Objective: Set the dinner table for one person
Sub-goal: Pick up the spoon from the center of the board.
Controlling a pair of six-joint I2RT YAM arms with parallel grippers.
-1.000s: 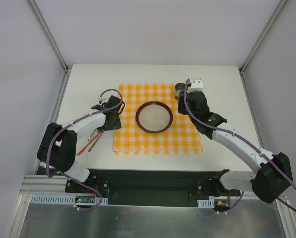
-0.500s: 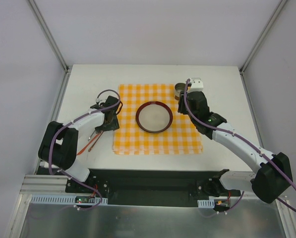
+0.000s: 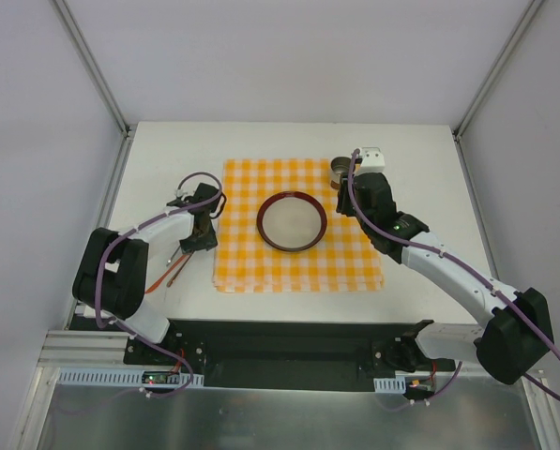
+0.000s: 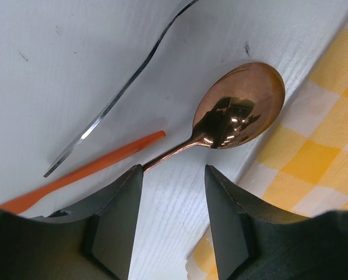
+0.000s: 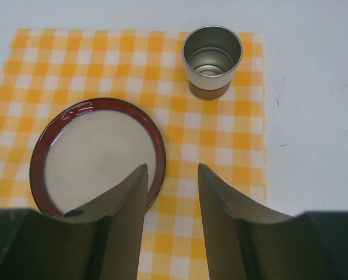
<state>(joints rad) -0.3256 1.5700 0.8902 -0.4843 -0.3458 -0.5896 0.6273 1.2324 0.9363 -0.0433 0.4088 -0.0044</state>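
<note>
Black in colour, the left pincer [image 4: 174, 173] is released: its two fingers stand apart, low over the counter [image 4: 69, 46]. The thin handle of a copper-coloured spoon [image 4: 238, 108] runs into the gap between them. In the wrist view the handle passes close to the finger on the left side; whether it touches that finger cannot be told. The spoon lies flat on the counter with its bowl facing up, just beside the left edge of the orange-and-white checked cloth [image 4: 316, 157]. An orange stick [image 4: 104, 160] lies on the counter next to the spoon handle. A thin silver utensil [image 4: 121, 93], seen edge-on, lies just beyond it.

Right pincer [image 5: 172, 169] is also released, with nothing between its fingers. It hangs above the right part of the cloth. A round plate [image 5: 92, 157] with a dark red rim and pale centre rests near the middle of the cloth, below and to the left of this pincer in the wrist view. A metal cup [image 5: 211, 79] with a brown band at its base stands upright near the far right corner of the cloth, apart from the plate.

White and matte, the counter carries all these items and extends well past the cloth on every side.
</note>
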